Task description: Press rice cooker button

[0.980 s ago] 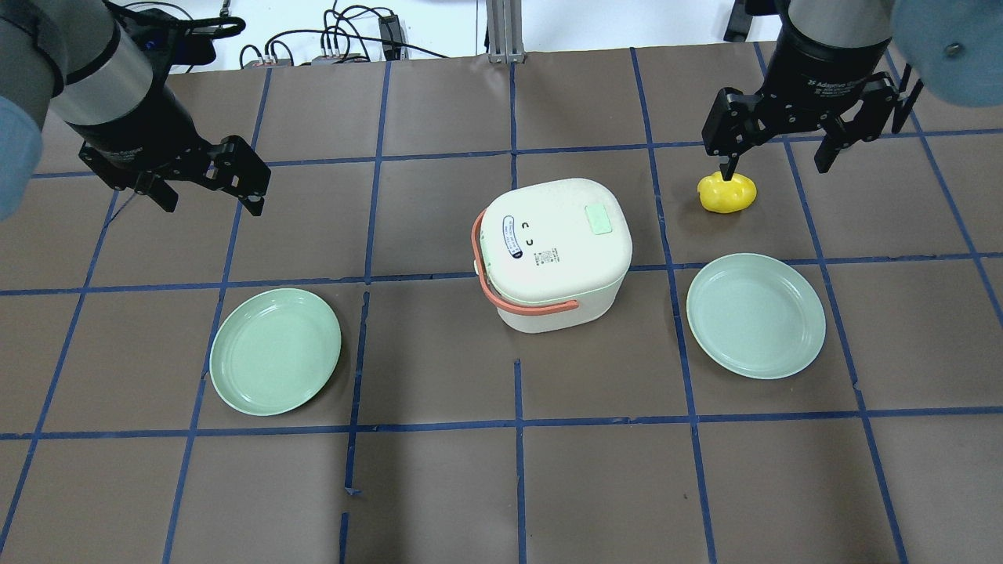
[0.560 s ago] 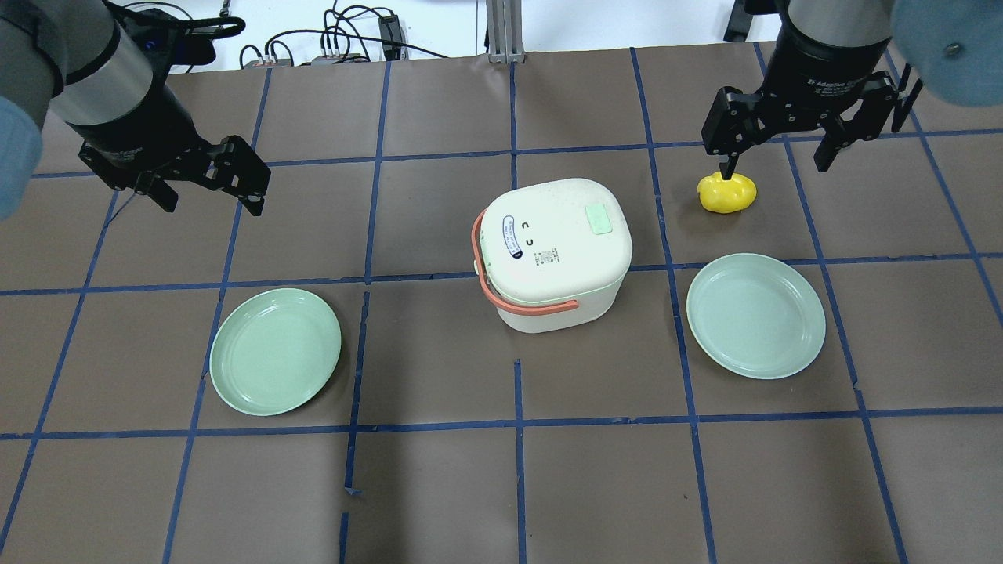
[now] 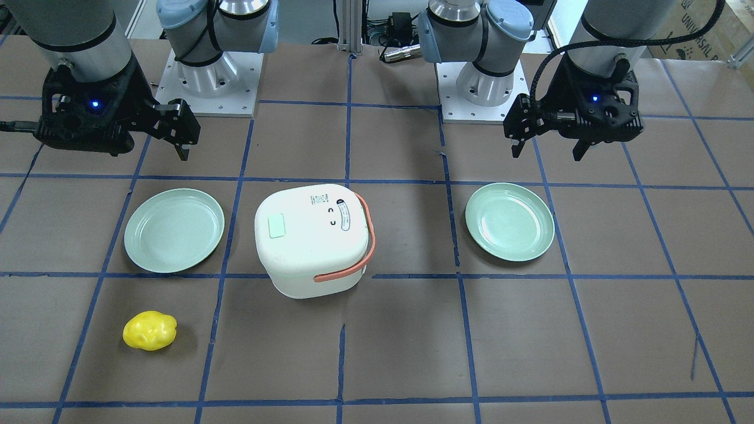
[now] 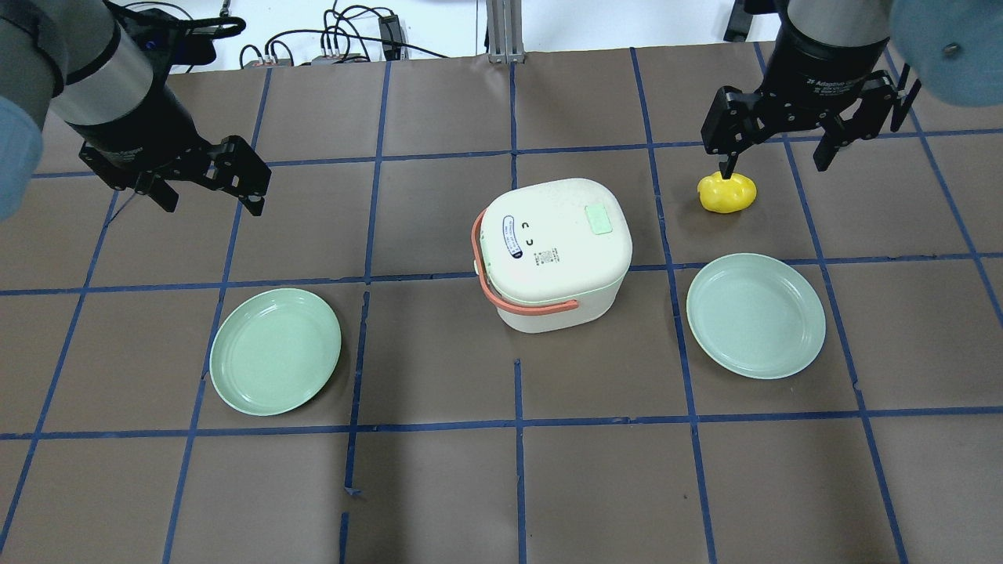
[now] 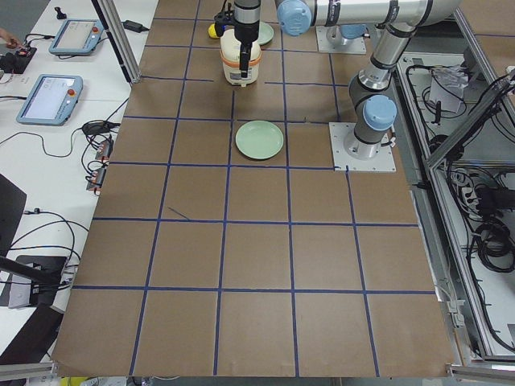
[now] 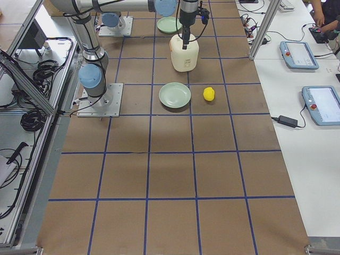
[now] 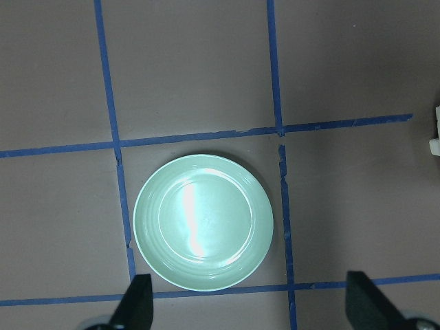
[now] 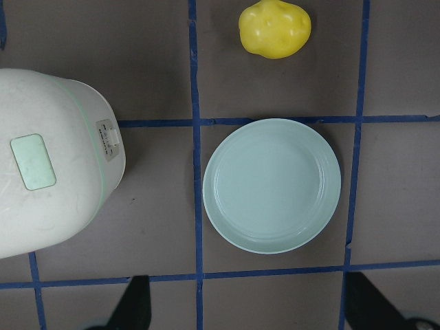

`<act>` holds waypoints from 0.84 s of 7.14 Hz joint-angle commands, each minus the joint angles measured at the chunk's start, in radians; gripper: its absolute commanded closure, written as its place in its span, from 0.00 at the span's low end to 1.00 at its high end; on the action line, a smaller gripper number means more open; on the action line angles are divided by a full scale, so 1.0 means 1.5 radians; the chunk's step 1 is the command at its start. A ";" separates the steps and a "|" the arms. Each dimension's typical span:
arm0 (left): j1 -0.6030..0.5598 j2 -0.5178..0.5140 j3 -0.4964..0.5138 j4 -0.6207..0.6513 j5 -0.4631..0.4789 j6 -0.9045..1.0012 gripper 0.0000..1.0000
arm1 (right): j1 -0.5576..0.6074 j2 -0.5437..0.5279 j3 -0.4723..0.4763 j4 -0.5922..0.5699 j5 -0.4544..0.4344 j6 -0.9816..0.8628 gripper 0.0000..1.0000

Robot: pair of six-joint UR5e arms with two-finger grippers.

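Note:
The white rice cooker (image 4: pixel 552 251) with an orange handle stands at the table's middle, lid shut. A pale green rectangular button (image 4: pixel 599 219) sits on its lid and also shows in the right wrist view (image 8: pixel 32 161). My left gripper (image 4: pixel 211 202) is open and empty, raised above the table far to the cooker's left. My right gripper (image 4: pixel 776 168) is open and empty, raised to the cooker's right, over the green plate there. Neither gripper touches the cooker.
One green plate (image 4: pixel 275 351) lies left of the cooker, below my left gripper (image 7: pixel 251 309). A second green plate (image 4: pixel 755 315) lies to its right, under my right gripper (image 8: pixel 251 309). The yellow lumpy toy (image 8: pixel 274 27) lies beyond that plate.

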 commanded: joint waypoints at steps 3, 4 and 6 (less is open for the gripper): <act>0.000 0.000 0.000 0.000 0.000 0.000 0.00 | 0.030 0.006 0.001 -0.014 0.025 0.067 0.00; 0.000 0.000 0.000 0.000 0.000 0.000 0.00 | 0.080 0.015 0.003 -0.060 0.033 0.104 0.00; 0.000 0.000 0.000 0.000 0.000 0.000 0.00 | 0.118 0.028 0.025 -0.093 0.038 0.105 0.20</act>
